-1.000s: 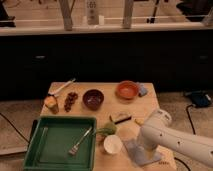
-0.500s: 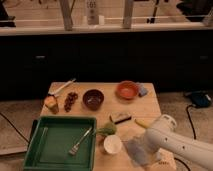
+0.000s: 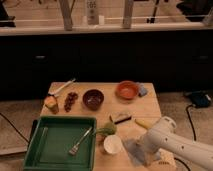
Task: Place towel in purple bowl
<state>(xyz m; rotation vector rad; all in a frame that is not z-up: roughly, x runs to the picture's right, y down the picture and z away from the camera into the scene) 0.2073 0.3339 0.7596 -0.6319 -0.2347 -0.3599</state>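
Towel (image 3: 129, 149) lies flat at the near edge of the table (image 3: 151, 107), just right of the white cup (image 3: 112, 144). The gripper (image 3: 142, 150) hangs low over the towel's right side, likely for a pickup. Whether it has hold, I cannot tell. The purple bowl (image 3: 93, 98) sits well apart, farther back.

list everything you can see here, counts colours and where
table: 1, light wood, centre
tray: 1, green, front left
fork: 1, silver, in tray
purple bowl: 1, dark purple, middle back
orange bowl: 1, orange-red, back right
block: 1, blue-grey, beside orange bowl
white cup: 1, white, right of tray
towel: 1, grey-blue, front right
yellow item: 1, yellow, behind towel
arm: 1, white, front right
gripper: 1, down at towel
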